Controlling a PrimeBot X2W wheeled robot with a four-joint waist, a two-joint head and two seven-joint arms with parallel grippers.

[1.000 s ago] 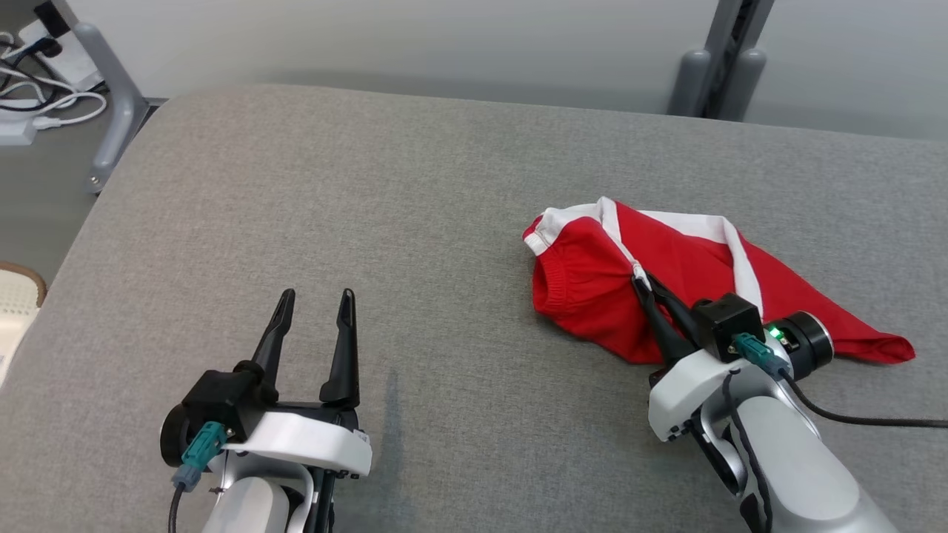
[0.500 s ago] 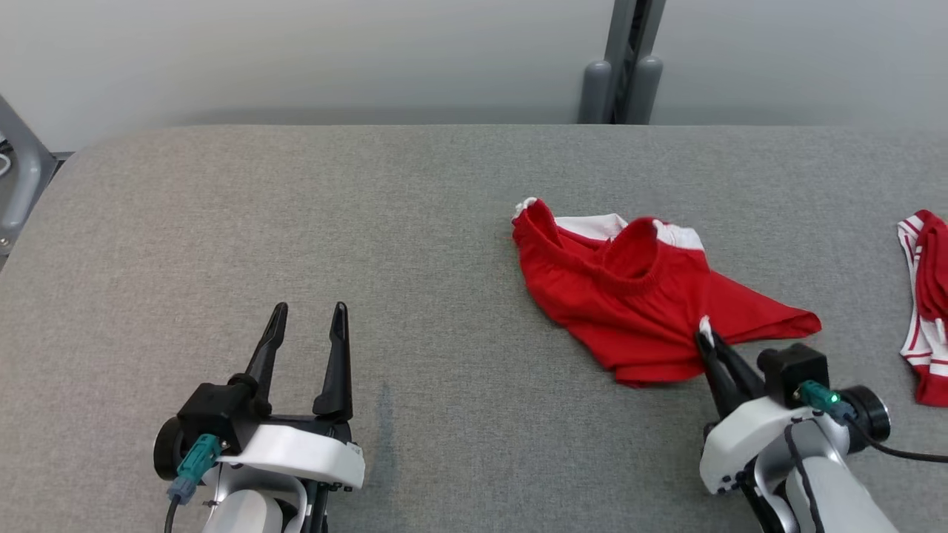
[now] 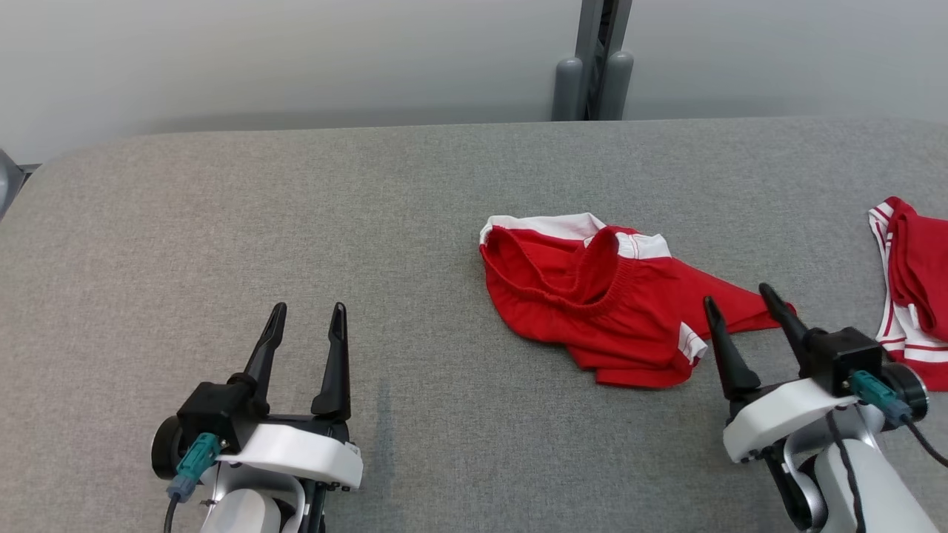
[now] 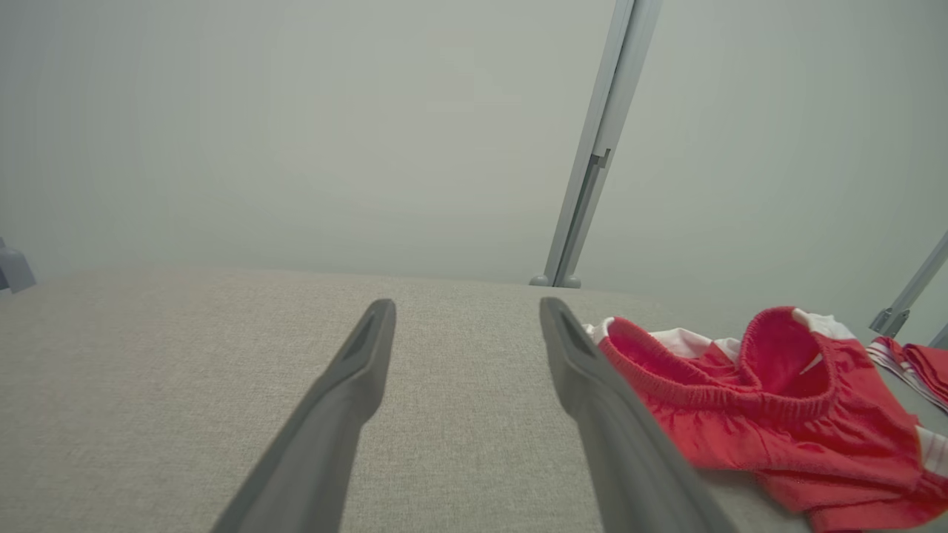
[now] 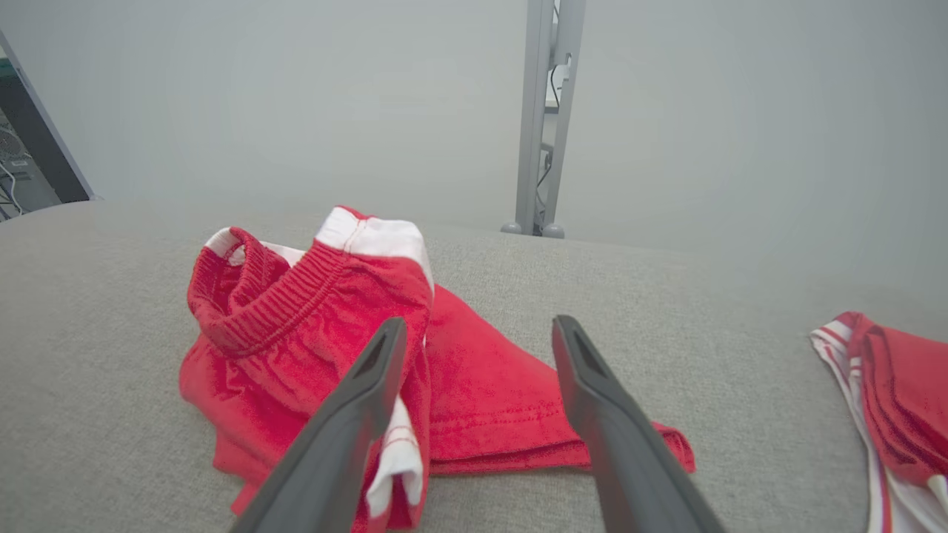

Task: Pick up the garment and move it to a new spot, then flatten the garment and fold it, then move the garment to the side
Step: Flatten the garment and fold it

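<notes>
**Red shorts lay crumpled on a grey padded table, both grippers open and empty**

A wide table (image 3: 296, 207) covered in grey woven fabric stretched across the head view, with a pale wall behind it and a grey metal post (image 3: 592, 59) standing at its far edge.

The garment (image 3: 592, 296), a pair of red shorts with a white band at the waist and white stripes at a hem, lay right of the table's centre. It was rumpled rather than flat: the elastic waist stood up in an open loop towards the far side, and one leg trailed off to the right in a thin point.

The right gripper (image 3: 735, 294) sat at the garment's near right corner, its two dark fingers spread wide and holding nothing. In the right wrist view, one finger overlapped the white-striped hem and the other crossed the red leg. Whether either finger touched the cloth could not be told.

The left gripper (image 3: 309, 306) rested low at the near left, well apart from the garment, its fingers also apart and empty, pointing towards the far edge.

A second red and white garment (image 3: 915, 289) lay folded at the table's right edge, cut off by the frame.
</notes>
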